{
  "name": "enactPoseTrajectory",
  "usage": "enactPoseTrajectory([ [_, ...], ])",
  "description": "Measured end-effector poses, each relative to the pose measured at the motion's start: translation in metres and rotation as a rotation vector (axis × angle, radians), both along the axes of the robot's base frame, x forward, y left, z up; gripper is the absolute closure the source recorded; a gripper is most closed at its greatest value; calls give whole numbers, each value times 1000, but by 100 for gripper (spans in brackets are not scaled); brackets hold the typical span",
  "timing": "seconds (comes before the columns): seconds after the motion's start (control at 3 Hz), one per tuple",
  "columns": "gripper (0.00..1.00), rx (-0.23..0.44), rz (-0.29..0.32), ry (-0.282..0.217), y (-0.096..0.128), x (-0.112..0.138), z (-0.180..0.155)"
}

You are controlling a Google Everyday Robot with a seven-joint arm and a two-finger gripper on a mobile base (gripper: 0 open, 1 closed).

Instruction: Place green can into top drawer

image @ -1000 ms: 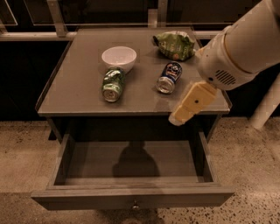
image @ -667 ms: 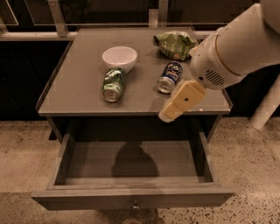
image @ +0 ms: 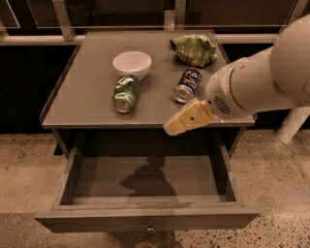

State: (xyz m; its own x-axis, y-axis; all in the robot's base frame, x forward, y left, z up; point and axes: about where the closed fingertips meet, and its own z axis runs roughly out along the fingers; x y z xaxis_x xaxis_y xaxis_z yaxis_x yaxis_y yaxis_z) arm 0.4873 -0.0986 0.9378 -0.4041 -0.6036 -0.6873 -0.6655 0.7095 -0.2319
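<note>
Your gripper (image: 169,129) hovers over the open top drawer (image: 145,220).
Jaws wide open, empty; the shiny green can (image: 125,93) lies sideways on the grey tabletop (image: 87,109).

- Speckled floor (image: 29,164), perhaps terrazzo.
- Grey table (image: 87,104) stood against dark, pale-framed panes (image: 121,12).
- Light was dim, warm.
- Gripper (image: 170,127) hung by the table's front edge.

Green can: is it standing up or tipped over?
Tipped over: the green can lies on its side on the tabletop. The end effector hovers by the front edge, apart from the can.
</note>
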Motion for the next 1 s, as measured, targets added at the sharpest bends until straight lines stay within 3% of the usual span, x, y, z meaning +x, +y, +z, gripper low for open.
enactPoseTrajectory([
  [0.33, 0, 93, -72, 0, 12, 14, -15],
  [0.67, 0, 88, -74, 2, 12, 14, -16],
  [1.0, 0, 115, -10, 52, 43, 12, -35],
])
